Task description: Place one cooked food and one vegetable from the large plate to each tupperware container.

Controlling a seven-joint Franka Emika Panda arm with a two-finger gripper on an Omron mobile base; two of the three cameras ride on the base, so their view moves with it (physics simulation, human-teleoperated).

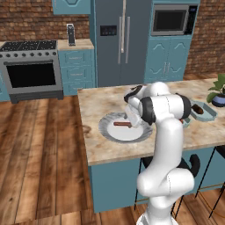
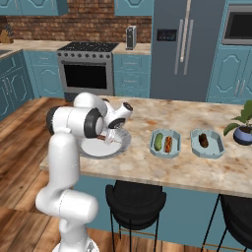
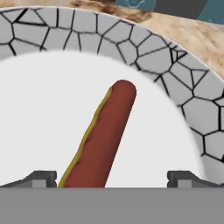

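On the marble table (image 2: 197, 172), the large plate (image 1: 107, 125) is seen near the front left edge, with a reddish-brown sausage (image 3: 103, 135) lying on its white centre. The claw (image 3: 111, 177) is held low over the plate with its fingers spread wide, one on each side of the sausage's near end; contact cannot be made out. To the right, well apart from the plate, two tupperware containers are set side by side: one (image 2: 165, 142) holds a green vegetable, perhaps a pickle, and a sausage, the other (image 2: 207, 142) a dark piece of food.
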